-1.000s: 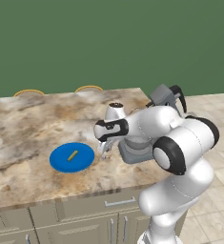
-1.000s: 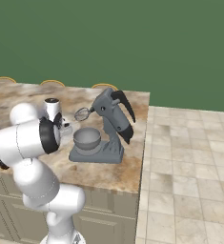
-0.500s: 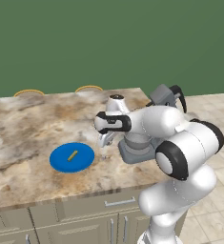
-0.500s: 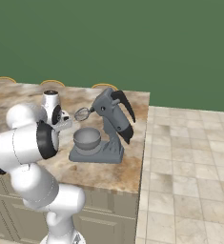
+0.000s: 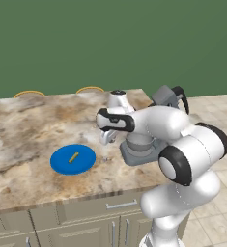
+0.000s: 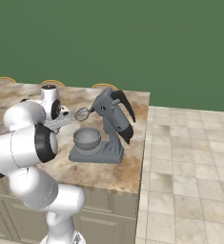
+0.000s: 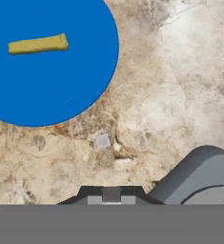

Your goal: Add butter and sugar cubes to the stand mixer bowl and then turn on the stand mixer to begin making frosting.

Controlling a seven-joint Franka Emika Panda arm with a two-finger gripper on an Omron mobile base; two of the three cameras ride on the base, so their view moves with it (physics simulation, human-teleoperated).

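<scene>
We see the gripper [image 5: 106, 140] hanging over the counter [image 5: 28, 125], btwn the plate [image 5: 88, 157] and the mixer [image 6: 111, 124], pointing down. In the hand view a small grey cube sits right at the fingertips [image 7: 111, 194] — looks like it's nipped btwn them, but we can't tell for sure whether the jaws are pressed on it or just near it.

A second sugar cube [image 7: 102, 141] lies on bare counter just off the plate's rim, apart from the gripper; same speck shows in the left base view at approx the plate's right side [image 5: 105, 158].

Butter [image 5: 73, 157] lies flat on the blue plate, near its middle, untouched.

Bowl [image 6: 87, 138] sits on the mixer base, under the raised whisk [image 6: 82, 114] — mixer head tilted up, black lever [image 6: 127, 108] at the back. Bowl interior looks empty from the right base view.
</scene>
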